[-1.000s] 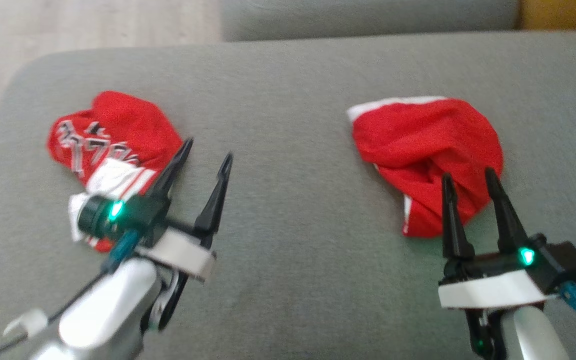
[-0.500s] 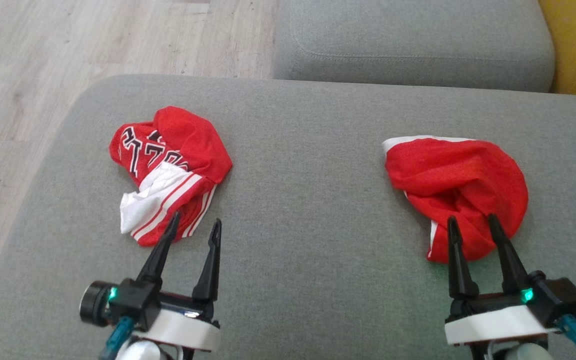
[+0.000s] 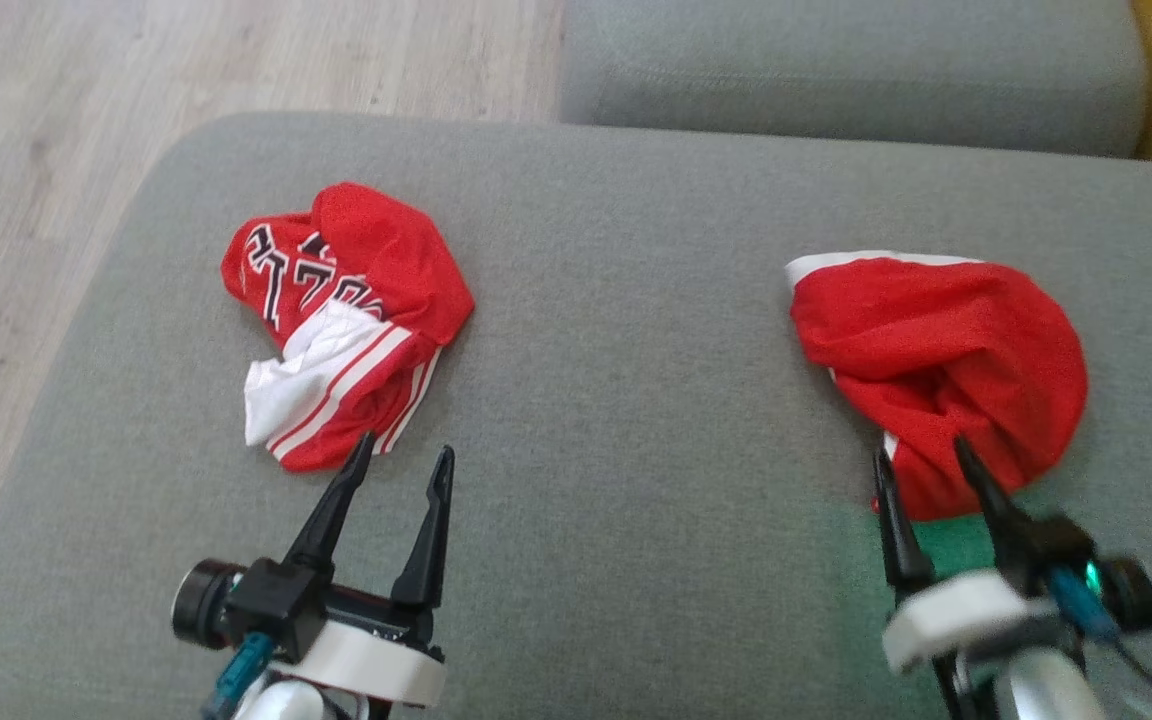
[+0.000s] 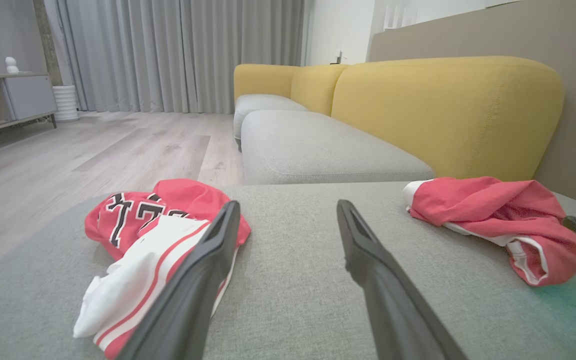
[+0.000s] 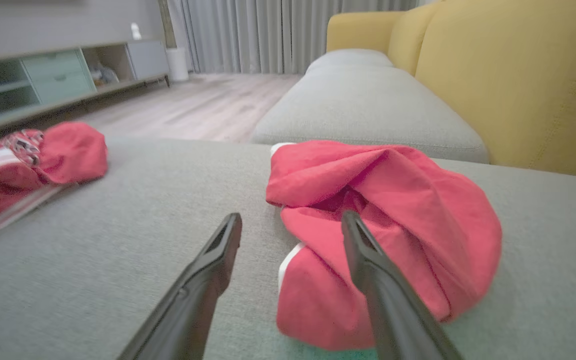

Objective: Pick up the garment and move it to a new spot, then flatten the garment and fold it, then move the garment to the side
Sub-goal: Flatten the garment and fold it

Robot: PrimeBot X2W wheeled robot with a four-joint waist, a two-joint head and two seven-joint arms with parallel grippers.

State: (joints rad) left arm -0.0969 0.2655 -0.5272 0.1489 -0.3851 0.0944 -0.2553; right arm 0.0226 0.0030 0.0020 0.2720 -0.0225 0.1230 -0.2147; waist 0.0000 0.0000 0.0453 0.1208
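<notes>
Lettered garment: crumpled on the left half of the cushion.
Plain garment: bunched on the cushion's right half.
Left tool: jaws spread, empty, over the cushion's near left.
Right tool: jaws spread, empty, over the cushion's near right.
Handling: judged light, limp and thin; likely to sag.
Hold: pinch a raised fold or hem.

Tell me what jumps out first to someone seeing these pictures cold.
Two crumpled red bundles lie apart on the grey cushion: the lettered garment with white stripes at the left, the plain red garment at the right. The left hand and the right hand, both open, each point at the nearer one. A yellow sofa back glows behind.
</notes>
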